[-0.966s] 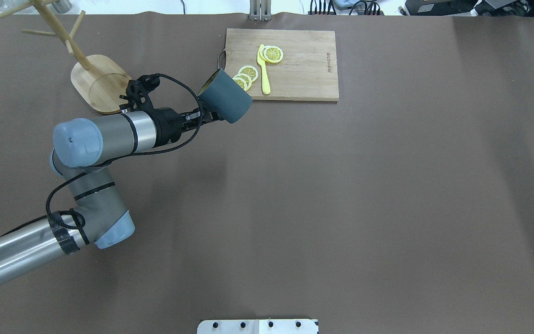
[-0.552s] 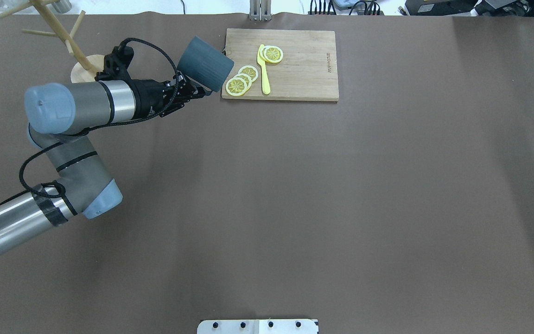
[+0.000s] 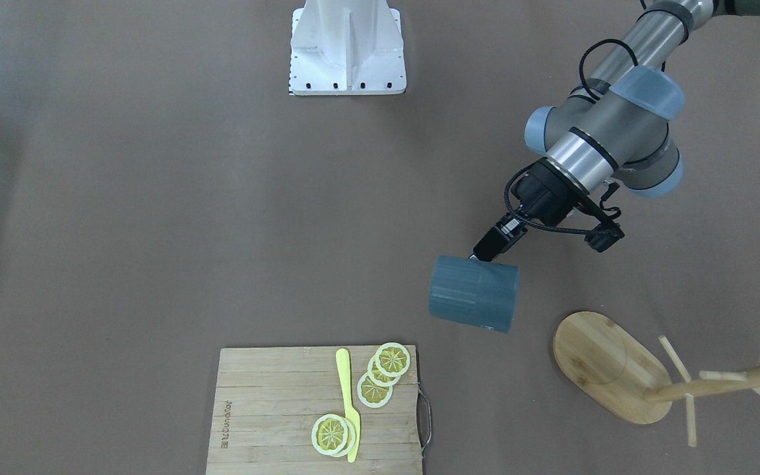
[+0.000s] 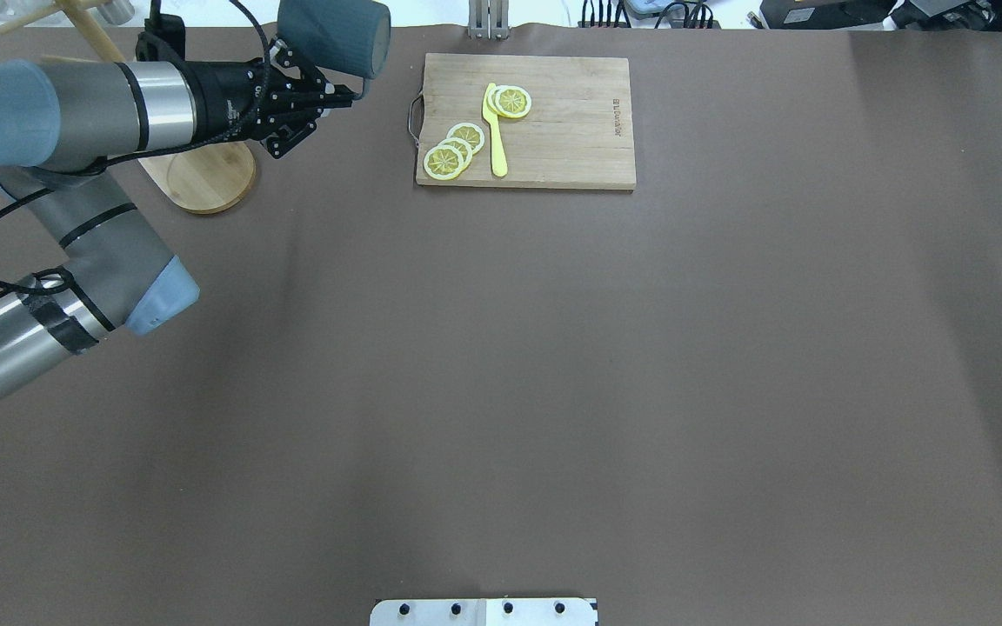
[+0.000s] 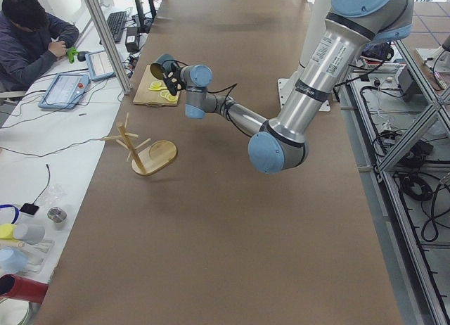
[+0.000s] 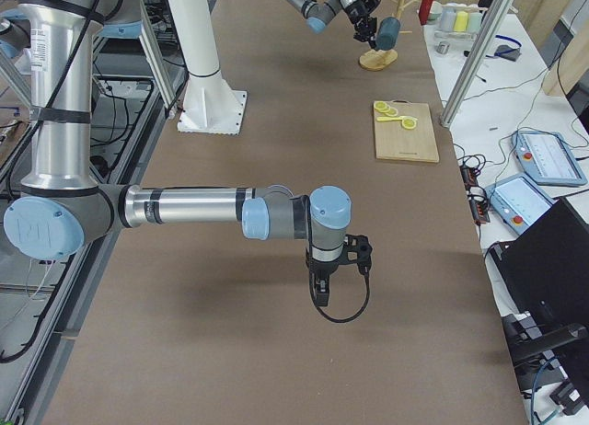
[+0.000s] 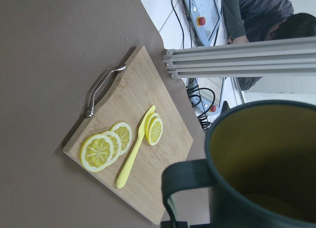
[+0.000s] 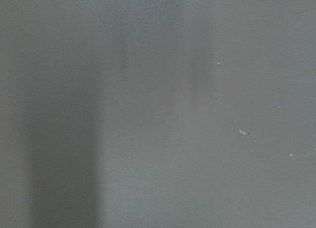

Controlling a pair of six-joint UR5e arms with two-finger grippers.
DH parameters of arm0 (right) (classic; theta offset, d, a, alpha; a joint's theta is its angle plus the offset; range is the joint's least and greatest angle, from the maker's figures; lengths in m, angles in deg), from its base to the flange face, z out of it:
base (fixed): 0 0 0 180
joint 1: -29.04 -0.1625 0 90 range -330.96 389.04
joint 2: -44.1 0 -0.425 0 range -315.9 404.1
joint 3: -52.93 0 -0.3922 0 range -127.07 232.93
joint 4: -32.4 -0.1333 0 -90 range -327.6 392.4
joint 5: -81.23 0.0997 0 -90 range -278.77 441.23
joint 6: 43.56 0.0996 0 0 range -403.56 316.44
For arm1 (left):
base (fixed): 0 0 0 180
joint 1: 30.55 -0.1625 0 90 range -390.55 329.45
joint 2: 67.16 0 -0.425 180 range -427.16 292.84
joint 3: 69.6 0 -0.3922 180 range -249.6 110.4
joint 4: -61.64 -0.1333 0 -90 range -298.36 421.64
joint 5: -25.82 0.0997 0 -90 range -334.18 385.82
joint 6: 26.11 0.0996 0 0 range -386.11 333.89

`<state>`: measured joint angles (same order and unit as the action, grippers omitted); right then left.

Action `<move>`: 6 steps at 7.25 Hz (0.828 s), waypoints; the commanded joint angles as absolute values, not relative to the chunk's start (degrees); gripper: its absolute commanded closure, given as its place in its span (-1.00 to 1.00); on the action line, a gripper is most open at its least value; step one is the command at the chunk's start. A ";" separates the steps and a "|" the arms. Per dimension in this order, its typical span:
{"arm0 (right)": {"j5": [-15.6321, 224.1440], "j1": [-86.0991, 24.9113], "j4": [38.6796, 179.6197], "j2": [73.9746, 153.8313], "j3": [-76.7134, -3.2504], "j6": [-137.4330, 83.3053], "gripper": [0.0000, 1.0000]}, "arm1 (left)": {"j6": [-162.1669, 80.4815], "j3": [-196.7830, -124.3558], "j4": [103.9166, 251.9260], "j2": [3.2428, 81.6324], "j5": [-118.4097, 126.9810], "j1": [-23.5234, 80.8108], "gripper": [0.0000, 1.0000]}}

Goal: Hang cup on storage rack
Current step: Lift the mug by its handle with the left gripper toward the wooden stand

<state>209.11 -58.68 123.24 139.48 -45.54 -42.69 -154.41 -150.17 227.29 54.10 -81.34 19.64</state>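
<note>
The left gripper (image 4: 346, 90) is clamped on the loop handle of the dark slate blue-grey mug with a yellow inside (image 4: 334, 35), holding it on its side in the air. Seen from overhead, the mug hangs at 2 o'clock from the oval base of the light bamboo mug tree (image 4: 205, 174). Whether the right gripper (image 6: 317, 292) is apart or together cannot be told.

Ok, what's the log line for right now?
left gripper: shut on handle | dark blue-grey mug: airborne, sideways | bamboo mug tree: mug not hung

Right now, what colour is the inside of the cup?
The cup is yellow inside; the left wrist view shows it best.
</note>
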 commanded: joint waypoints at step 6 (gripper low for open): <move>209.20 -58.59 123.19 139.37 -45.60 -42.77 -1.00 | -186.30 -131.34 254.60 54.40 -80.01 28.94 1.00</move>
<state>209.20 -58.66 123.19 139.42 -45.52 -42.70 -182.44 -135.05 249.59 54.38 -80.56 27.59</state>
